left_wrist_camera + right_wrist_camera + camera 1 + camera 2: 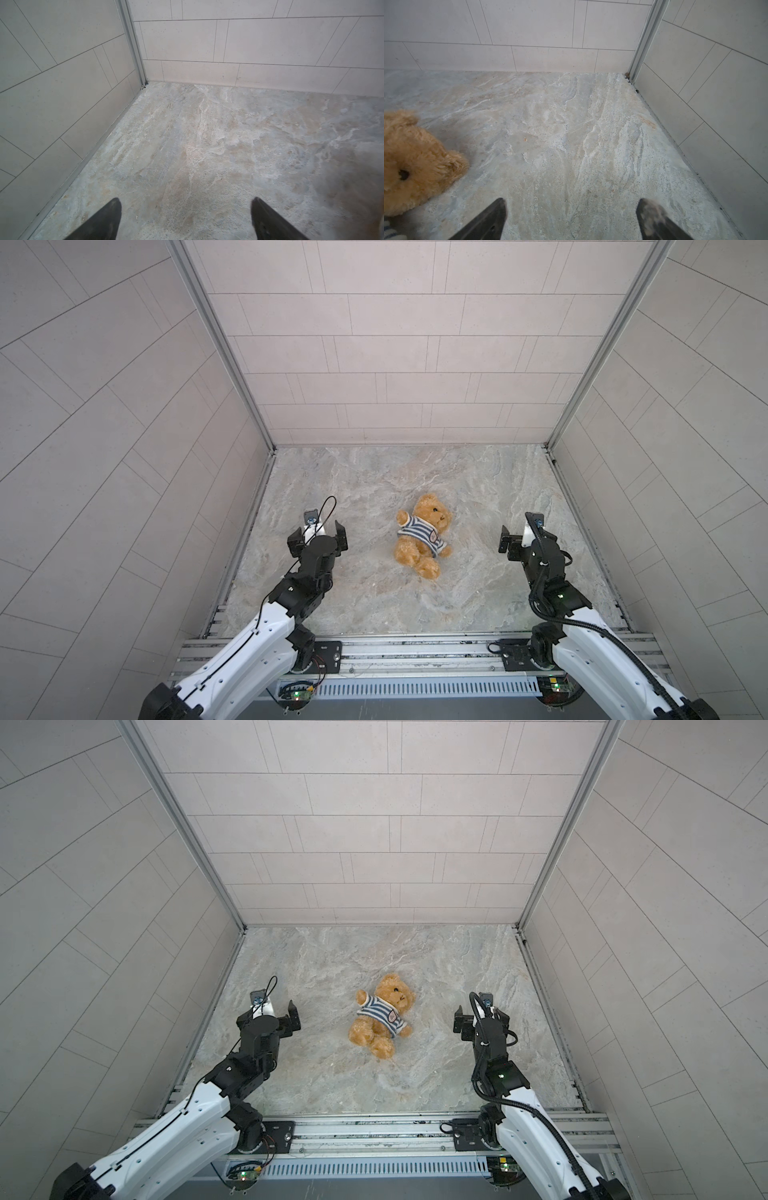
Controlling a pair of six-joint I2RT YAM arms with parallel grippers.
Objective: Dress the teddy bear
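Note:
The teddy bear (430, 510) (395, 992) lies on its back in the middle of the marbled table, head toward the back wall. It wears a blue-and-white striped shirt (419, 533) (380, 1013) with a badge on the chest. My left gripper (316, 533) (270, 1011) hovers open to the bear's left, well apart from it. In the left wrist view the left gripper (186, 202) has only bare table between its fingers. My right gripper (528, 537) (482, 1017) stands open to the bear's right. In the right wrist view the right gripper (570, 202) is empty, with the bear's head (411, 158) off to one side.
Tiled walls close the table on the left (124, 448), back (407, 364) and right (665, 448), with metal corner posts (270, 445). An aluminium rail (415, 649) with both arm bases runs along the front edge.

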